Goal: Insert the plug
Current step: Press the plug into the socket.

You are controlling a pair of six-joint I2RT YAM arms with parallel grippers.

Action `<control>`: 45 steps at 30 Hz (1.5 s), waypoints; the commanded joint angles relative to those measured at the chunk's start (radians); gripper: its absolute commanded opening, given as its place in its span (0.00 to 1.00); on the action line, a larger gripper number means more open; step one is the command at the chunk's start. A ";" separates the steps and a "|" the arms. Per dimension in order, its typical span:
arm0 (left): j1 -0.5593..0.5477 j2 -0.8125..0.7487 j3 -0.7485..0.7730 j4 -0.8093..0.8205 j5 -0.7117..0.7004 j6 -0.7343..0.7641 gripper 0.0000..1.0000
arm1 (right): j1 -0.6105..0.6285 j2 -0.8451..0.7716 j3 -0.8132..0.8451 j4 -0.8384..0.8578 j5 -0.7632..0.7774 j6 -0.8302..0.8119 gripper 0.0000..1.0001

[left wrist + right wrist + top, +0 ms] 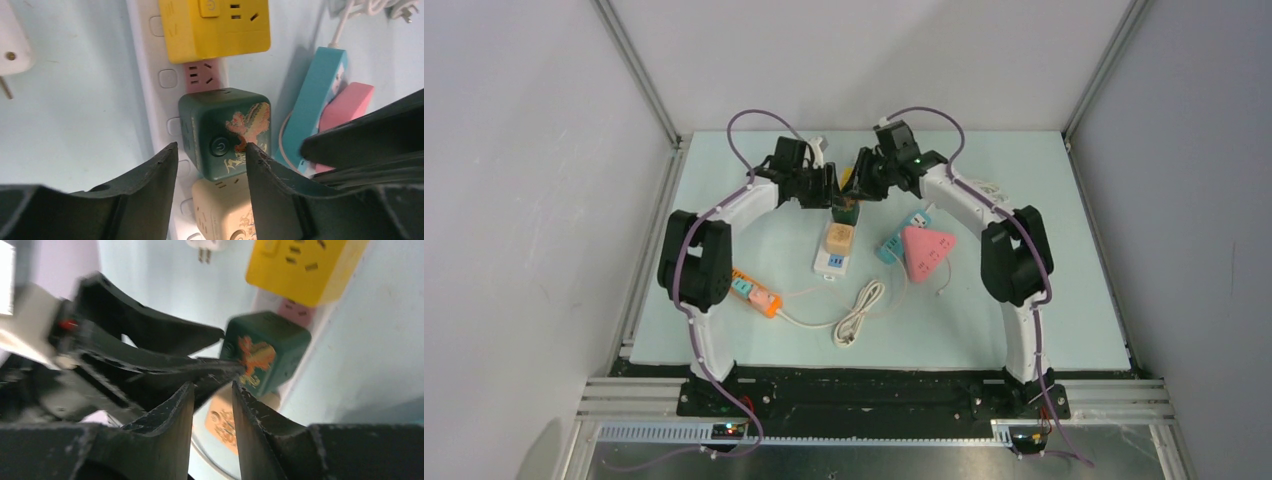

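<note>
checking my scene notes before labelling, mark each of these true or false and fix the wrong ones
1. The green cube sits along the white power strip, between the yellow cube and the beige cube. True.
2. The left fingers are closed on the yellow cube. False: they are spread apart by the green cube, and the yellow cube sits further up the strip, untouched.
3. A pink triangular object lies on the table to the right of the white strip. True.
4. The orange power strip lies on the right side of the table. False: it is on the left side, close to the left arm.
</note>
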 commanded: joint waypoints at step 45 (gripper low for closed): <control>-0.007 0.018 0.135 -0.009 -0.053 -0.089 0.45 | -0.002 0.231 0.448 -0.462 0.206 -0.131 0.38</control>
